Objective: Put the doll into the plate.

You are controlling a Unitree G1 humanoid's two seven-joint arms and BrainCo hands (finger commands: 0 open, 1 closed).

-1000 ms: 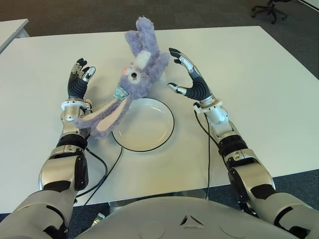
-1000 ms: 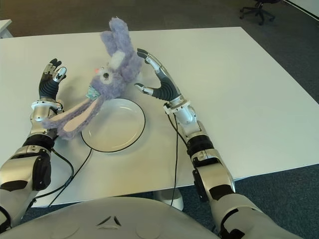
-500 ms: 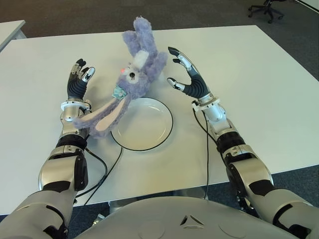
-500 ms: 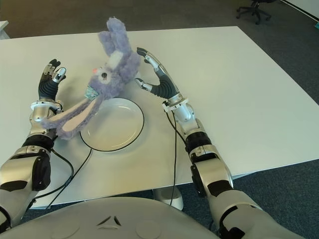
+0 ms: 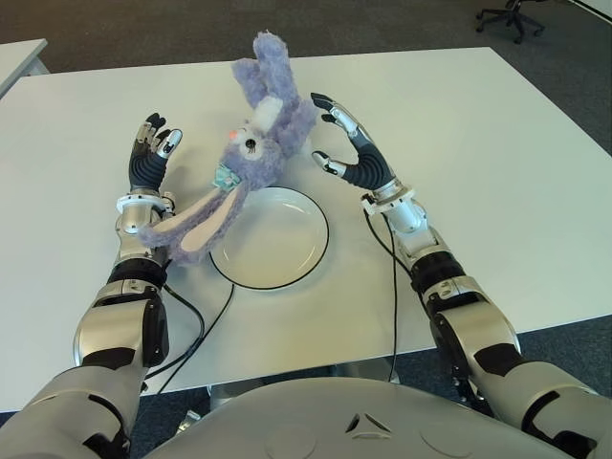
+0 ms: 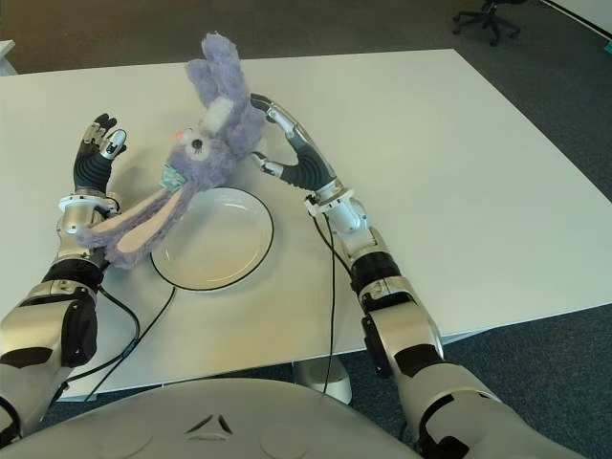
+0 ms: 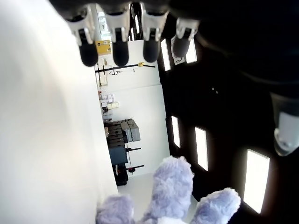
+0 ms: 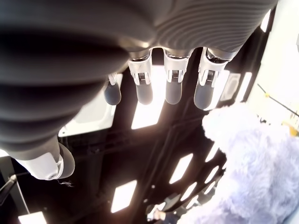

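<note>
The doll (image 5: 251, 153), a fluffy lilac rabbit, sits at about 11 o'clock from the plate (image 5: 304, 253), off its rim and propped up from the white table (image 5: 497, 143). Its head is near the plate's far edge, its two short limbs stick up toward 12 o'clock, and two long ears with pink linings trail down toward 8 o'clock, crossing the left wrist. Whether the ears' tips touch the plate's rim I cannot tell.

The right hand (image 5: 346, 143) is at 1 o'clock from the plate, just beside the doll's body on its right. Its fingers (image 5: 330, 107) are spread and gently arched toward the fur, thumb (image 5: 323, 163) low, and nothing is clasped; from its own wrist camera the fingertips (image 8: 173, 93) stand straight and apart, with the purple fluff close by but not enclosed.

The left hand (image 5: 150, 158) is at 10 o'clock from the plate, to the doll's left, palm turned inward with fingers straight and loose, holding nothing. Its wrist camera shows the same row of extended fingertips (image 7: 120, 49) and the doll's fur beyond them.

The plate is white with a dark rim and lies flat near the table's near edge, between the two forearms. Black cables (image 5: 390, 287) run down from both wrists over the table edge.
</note>
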